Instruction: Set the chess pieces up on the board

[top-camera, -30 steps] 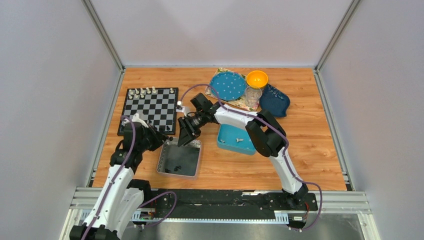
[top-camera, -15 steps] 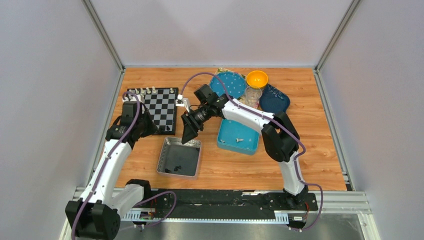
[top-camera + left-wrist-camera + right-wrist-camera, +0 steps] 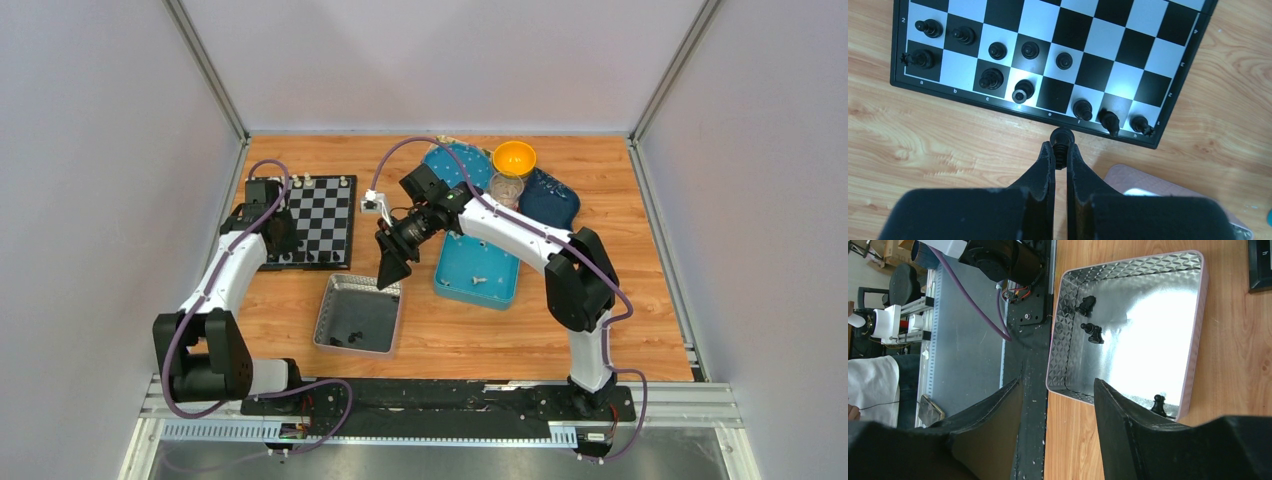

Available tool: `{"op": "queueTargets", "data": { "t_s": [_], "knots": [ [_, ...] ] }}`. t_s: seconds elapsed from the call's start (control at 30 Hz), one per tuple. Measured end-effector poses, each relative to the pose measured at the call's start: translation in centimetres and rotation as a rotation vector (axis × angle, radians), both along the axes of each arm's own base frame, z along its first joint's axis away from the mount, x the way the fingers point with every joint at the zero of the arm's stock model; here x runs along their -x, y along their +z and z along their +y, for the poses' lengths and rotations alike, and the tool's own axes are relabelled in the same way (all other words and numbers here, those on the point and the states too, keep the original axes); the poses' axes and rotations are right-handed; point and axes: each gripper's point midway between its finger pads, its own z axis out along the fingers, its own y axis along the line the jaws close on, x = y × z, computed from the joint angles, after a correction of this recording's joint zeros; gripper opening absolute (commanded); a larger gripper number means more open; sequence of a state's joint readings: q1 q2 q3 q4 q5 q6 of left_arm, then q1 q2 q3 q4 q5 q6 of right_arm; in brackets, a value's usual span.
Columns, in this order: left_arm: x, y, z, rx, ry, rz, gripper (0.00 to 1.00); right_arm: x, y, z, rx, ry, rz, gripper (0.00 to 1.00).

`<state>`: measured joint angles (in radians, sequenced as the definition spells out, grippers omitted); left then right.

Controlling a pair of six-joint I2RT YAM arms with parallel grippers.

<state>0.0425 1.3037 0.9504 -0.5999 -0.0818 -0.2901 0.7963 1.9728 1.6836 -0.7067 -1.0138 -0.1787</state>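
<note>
Left gripper (image 3: 1060, 156): jaws drawn almost together, pinching one black chessman (image 3: 1063, 138) by its stem. The piece sits over the near border of the board (image 3: 1098, 45), beside the e and f file marks; contact with the border cannot be judged. Further black chess pieces (image 3: 997, 50) stand on the two ranks nearest this gripper. In the top view the board (image 3: 325, 215) lies at the far left of the table (image 3: 629, 279), with cream-white chess pieces (image 3: 300, 183) along its far rank. Right gripper (image 3: 1058, 385): jaws standing well apart, holding and touching nothing, poised above one edge of the silver tray (image 3: 1198, 315), in which three loose black chessmen (image 3: 1093, 332) lie. A blue tray (image 3: 460, 265) lies just to the right of the silver one.
</note>
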Motion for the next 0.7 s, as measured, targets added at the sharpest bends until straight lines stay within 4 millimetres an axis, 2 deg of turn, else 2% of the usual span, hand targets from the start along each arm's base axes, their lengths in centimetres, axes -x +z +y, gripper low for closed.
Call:
{"op": "queueTargets", "data": {
  "t_s": [0.33, 0.7],
  "knots": [
    [-2.0, -1.5, 0.6, -0.001, -0.022, 0.019, 0.01, -0.4, 0.0, -0.5, -0.004, 0.002, -0.015, 0.57],
    [-2.7, -3.1, 0.9, 0.005, -0.037, 0.054, 0.02, -0.5, -0.1, -0.6, -0.004, 0.001, -0.017, 0.58]
  ]
}}
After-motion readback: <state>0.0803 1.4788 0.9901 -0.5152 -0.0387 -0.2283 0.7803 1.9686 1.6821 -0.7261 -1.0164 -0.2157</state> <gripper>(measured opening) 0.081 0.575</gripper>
